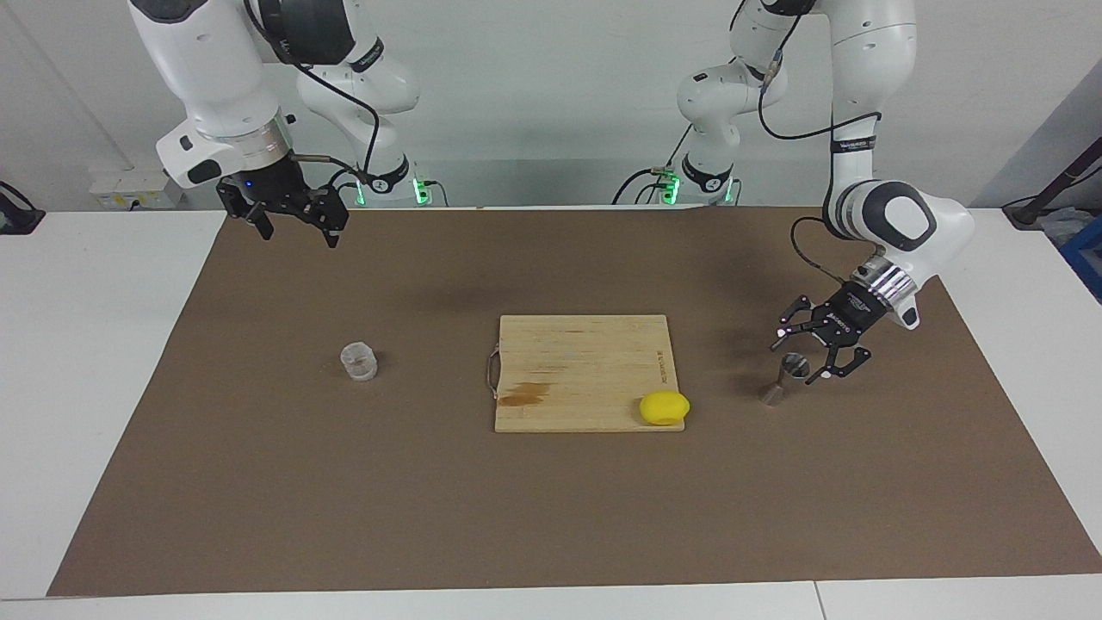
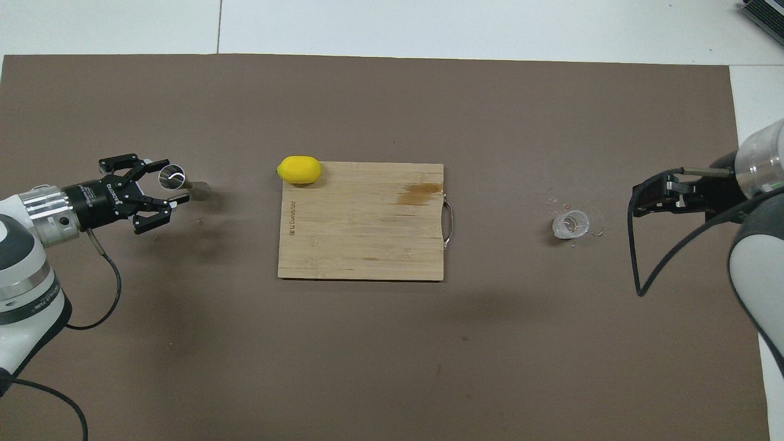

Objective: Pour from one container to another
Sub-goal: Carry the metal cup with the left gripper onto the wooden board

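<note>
Bracketing the jigger (image 1: 785, 379) at our left arm's end of the mat, our left gripper (image 1: 802, 360) stands partly open around it — our right gripper (image 1: 293, 231) waits open above the cup (image 1: 358, 361).

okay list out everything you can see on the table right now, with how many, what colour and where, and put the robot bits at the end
Mat: one, brown, covering most of the white table.
Cutting board: one, pale wood with a metal handle, middle of the mat.
Lemon-yellow lump: one, yellow, on the board's corner toward the left arm's end, farther from the robots.
Clear cup: one, see-through, upright on the mat toward the right arm's end.
Metal jigger: one, shiny grey, standing on the mat toward the left arm's end.
Left gripper: one, black, around the jigger's upper cone.
Right gripper: one, black, open, high over the mat near the cup; this arm waits.
</note>
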`<action>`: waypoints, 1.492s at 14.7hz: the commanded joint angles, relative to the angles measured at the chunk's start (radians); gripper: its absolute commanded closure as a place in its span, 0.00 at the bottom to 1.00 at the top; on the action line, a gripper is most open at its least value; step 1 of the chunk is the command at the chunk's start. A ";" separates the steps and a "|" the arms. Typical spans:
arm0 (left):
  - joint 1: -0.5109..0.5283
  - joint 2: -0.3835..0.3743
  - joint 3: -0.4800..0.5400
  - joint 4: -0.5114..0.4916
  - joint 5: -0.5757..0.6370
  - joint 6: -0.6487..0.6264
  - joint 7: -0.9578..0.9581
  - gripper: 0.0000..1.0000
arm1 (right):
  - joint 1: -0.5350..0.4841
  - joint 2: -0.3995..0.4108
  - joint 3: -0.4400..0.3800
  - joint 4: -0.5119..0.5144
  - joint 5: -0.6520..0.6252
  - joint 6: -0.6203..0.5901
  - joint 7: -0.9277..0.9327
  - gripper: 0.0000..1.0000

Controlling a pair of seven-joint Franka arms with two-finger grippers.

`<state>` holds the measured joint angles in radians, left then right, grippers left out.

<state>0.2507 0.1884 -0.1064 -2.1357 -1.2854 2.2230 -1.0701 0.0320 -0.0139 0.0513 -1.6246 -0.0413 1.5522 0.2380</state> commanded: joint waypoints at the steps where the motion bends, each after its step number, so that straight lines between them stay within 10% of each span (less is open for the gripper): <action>1: -0.014 0.005 0.008 0.002 -0.029 0.018 0.018 0.63 | -0.012 -0.017 0.005 -0.021 -0.003 0.011 0.001 0.00; 3: -0.010 0.003 0.010 0.002 -0.054 0.021 0.015 1.00 | -0.017 -0.015 0.005 -0.017 -0.003 0.013 0.001 0.00; 11: -0.030 0.003 0.010 0.066 -0.040 -0.075 -0.066 1.00 | -0.011 -0.011 0.005 -0.001 -0.006 0.013 -0.006 0.00; 22: -0.344 -0.009 -0.003 0.163 -0.011 -0.177 -0.065 1.00 | -0.023 -0.018 0.004 -0.012 -0.003 0.014 -0.031 0.00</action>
<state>-0.0282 0.1855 -0.1237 -1.9794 -1.3001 2.0286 -1.1177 0.0312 -0.0157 0.0490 -1.6210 -0.0413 1.5522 0.2305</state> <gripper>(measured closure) 0.493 0.000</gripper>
